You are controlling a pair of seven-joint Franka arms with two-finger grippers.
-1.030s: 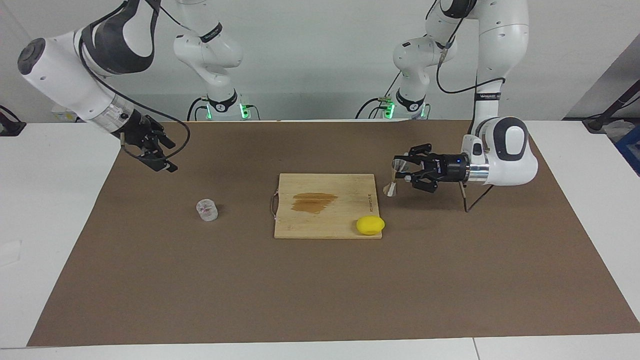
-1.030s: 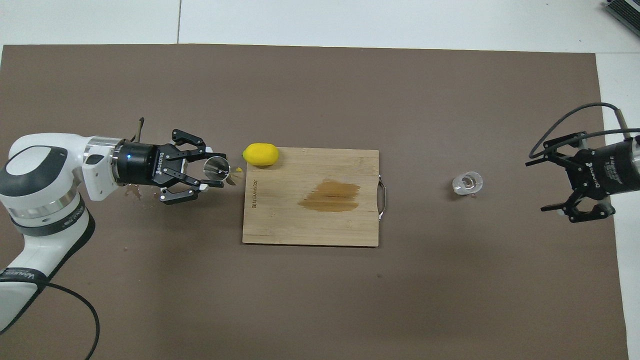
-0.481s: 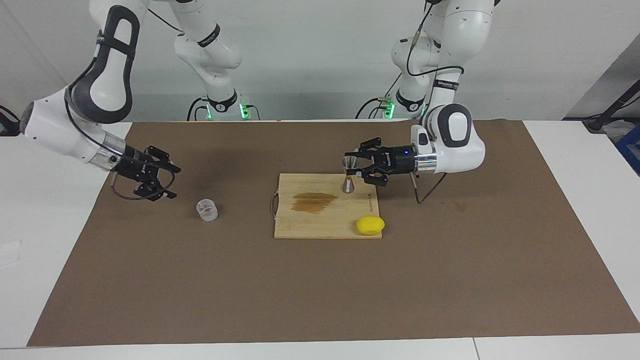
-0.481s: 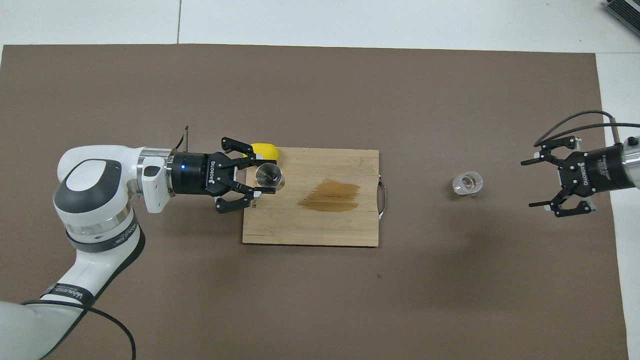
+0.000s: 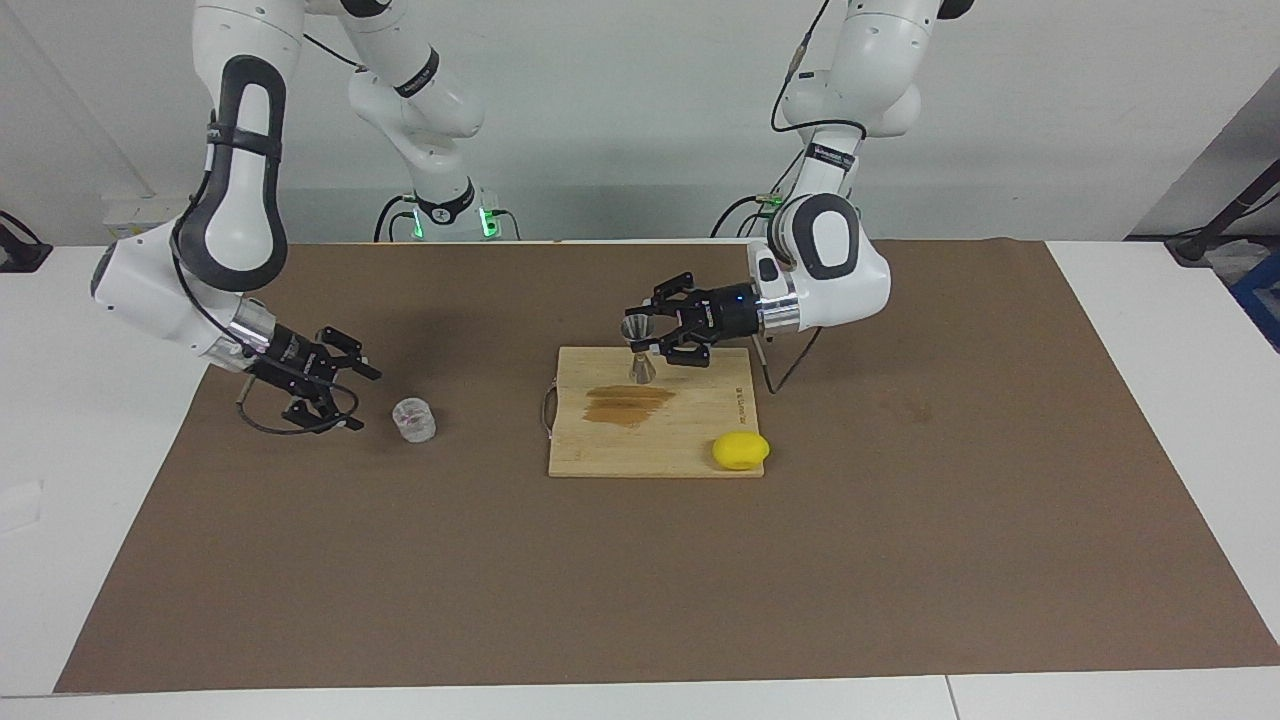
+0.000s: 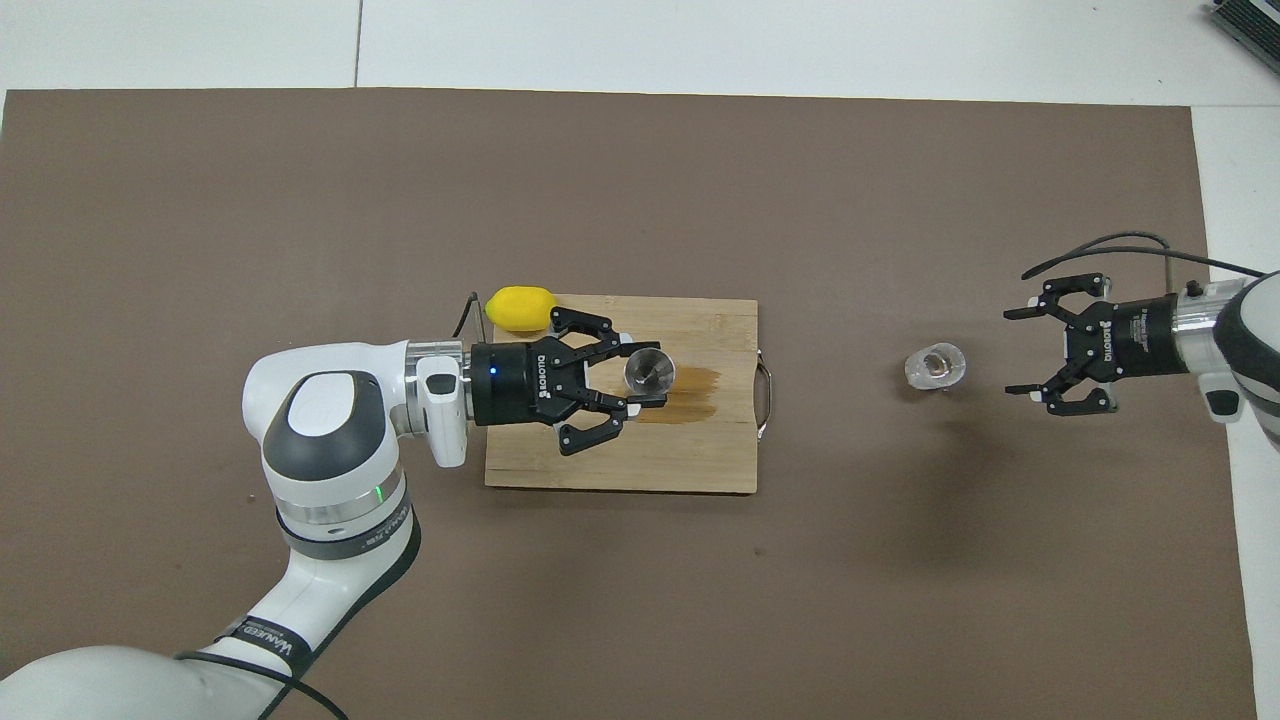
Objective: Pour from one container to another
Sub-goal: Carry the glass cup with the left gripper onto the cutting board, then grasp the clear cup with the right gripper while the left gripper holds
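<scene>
The silvery hourglass jigger (image 5: 641, 370) is upright in my left gripper (image 5: 645, 340), which is shut on it and holds it high over the wooden cutting board (image 5: 650, 455). In the overhead view the jigger (image 6: 650, 368) and left gripper (image 6: 640, 374) are over the board's brown stain. The small clear cup (image 5: 414, 420) stands on the brown mat toward the right arm's end of the table. My right gripper (image 5: 358, 398) is open and empty, low beside the cup and apart from it. The overhead view shows the cup (image 6: 935, 366) and the right gripper (image 6: 1012, 350) too.
A yellow lemon (image 5: 741, 450) lies at the board's corner farthest from the robots, toward the left arm's end; it also shows overhead (image 6: 520, 308). A brown stain (image 5: 625, 405) marks the board (image 6: 620, 460). A brown mat (image 5: 640, 580) covers the table.
My left gripper has carried the jigger from beside the board to over the board's middle. My right gripper has come down and moved closer to the clear cup.
</scene>
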